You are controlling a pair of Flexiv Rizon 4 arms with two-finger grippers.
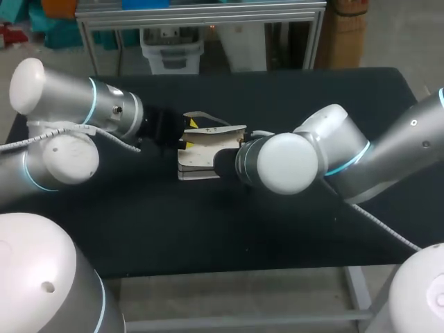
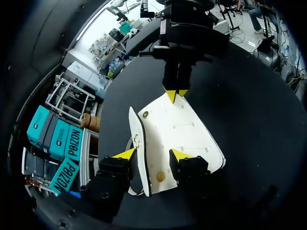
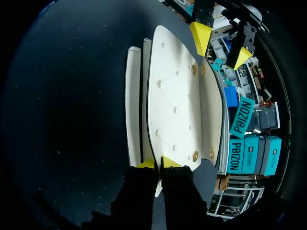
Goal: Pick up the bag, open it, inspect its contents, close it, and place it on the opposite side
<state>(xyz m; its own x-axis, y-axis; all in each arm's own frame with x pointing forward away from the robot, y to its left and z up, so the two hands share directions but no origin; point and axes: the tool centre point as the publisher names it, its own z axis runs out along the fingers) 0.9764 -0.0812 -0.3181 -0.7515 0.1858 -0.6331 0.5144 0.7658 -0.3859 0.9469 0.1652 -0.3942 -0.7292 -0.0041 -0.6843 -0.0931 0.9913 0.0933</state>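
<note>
White handbag sits mid-table. My right gripper is pinched on its body panel edge, probably to hold it steady. Left gripper straddles the other end, fingers apart, likely moving in to grip the flap and open it.

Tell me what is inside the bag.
Nothing inside can be seen: the white flap covers the opening of the bag in every view. Only its outer panels and gold snaps show.
</note>
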